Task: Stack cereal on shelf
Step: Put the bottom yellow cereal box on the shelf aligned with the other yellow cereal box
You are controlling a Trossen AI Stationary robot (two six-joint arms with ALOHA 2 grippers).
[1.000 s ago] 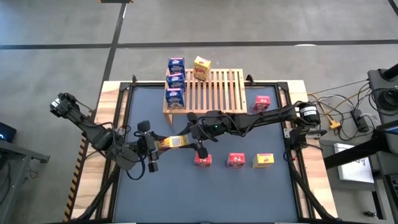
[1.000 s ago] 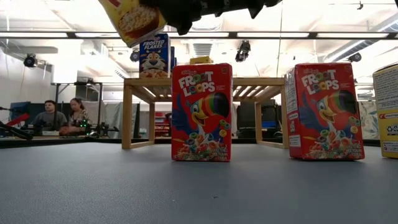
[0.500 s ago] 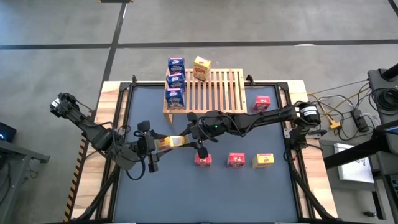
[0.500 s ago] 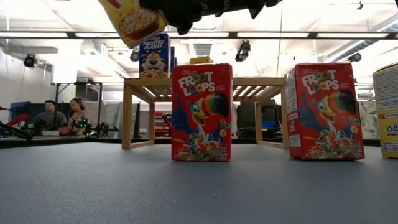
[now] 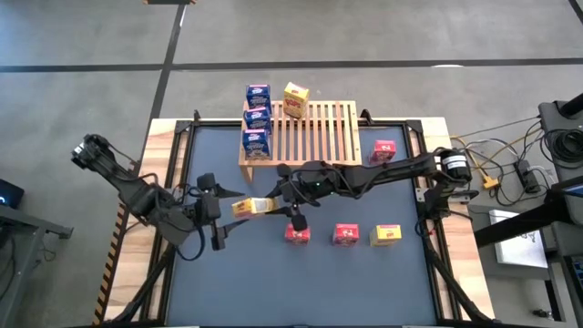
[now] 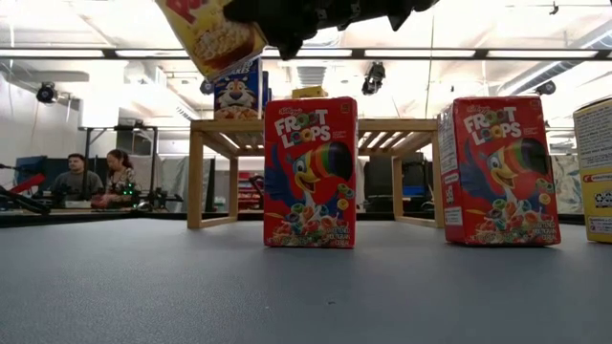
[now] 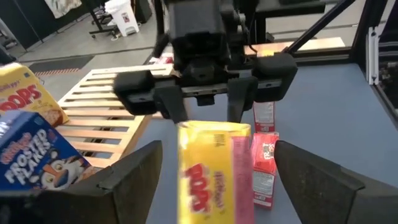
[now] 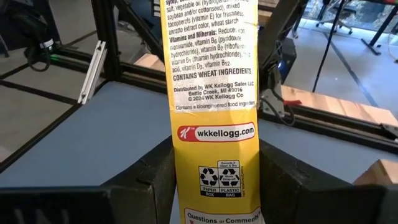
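Yellow cereal box (image 5: 254,207) aloft, tilted; three blue boxes (image 5: 256,119) on shelf (image 5: 319,132).

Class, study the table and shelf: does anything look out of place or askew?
Yes. One yellow cereal box hangs tilted in mid-air, clamped by the right pincer, while the left pincer stands open beside it. The other boxes stand upright.

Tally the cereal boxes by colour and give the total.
Blue boxes: 3
Yellow boxes: 3, one of them held in the right pincer
Red boxes: 3
Total: 9
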